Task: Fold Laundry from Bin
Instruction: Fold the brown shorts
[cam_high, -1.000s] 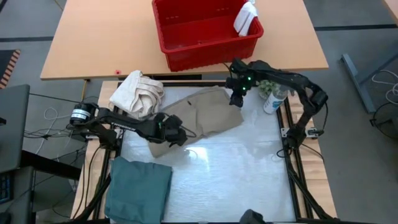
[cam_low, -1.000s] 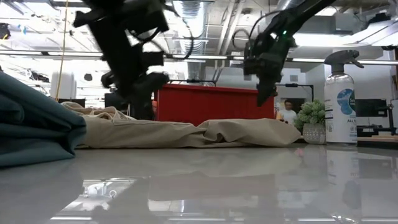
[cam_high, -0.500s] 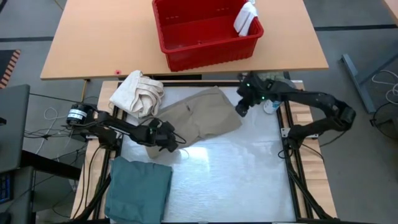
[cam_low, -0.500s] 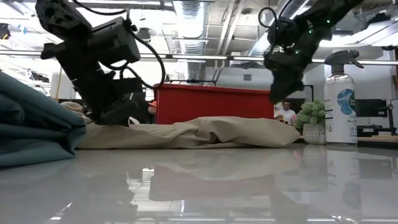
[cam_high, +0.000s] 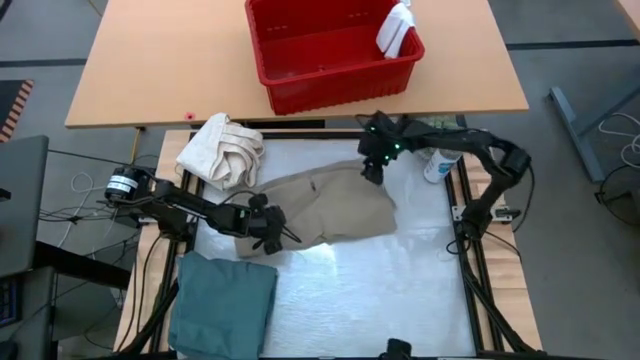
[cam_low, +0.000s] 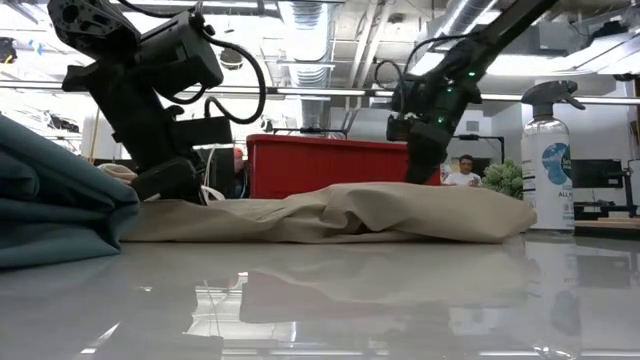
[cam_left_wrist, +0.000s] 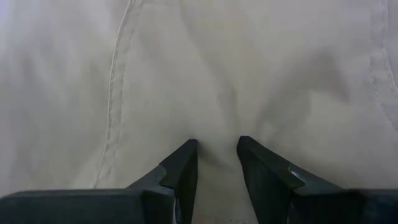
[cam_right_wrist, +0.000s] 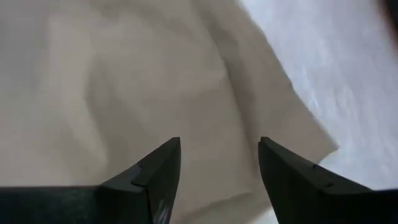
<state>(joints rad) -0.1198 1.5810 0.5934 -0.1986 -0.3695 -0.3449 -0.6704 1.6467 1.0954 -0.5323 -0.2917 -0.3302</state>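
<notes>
Laundry sits in three spots on the table (cam_high: 420, 290). Nearest the front edge, on the left side, lies the teal garment (cam_high: 225, 305), already folded into a neat stack.

Just past it lie the tan trousers (cam_high: 335, 205), spread across the middle of the white mat. The left gripper (cam_high: 272, 226) is down on their near left edge. Its jaws are partly closed, and the left wrist view shows tan cloth below them, with nothing pinched between them. The right gripper (cam_high: 372, 168) is over the far right corner of the trousers. Its jaws stand apart with cloth below them, and they hold nothing yet.

The step in hand looks like folding the trousers. To do it well, the right jaws should likely come down on the very edge of the corner and close on the cloth there, not on the mat. Then both arms would need to lift and move together, so the cloth stays flat and does not bunch up. The left grip looks thin, so a hard pull might slip it free.

Farther back on the left rests the cream bundle (cam_high: 222, 150). Beyond that, the red bin (cam_high: 335, 85) stands on the wooden table, with a white cloth (cam_high: 396, 30) hanging over its right corner.
</notes>
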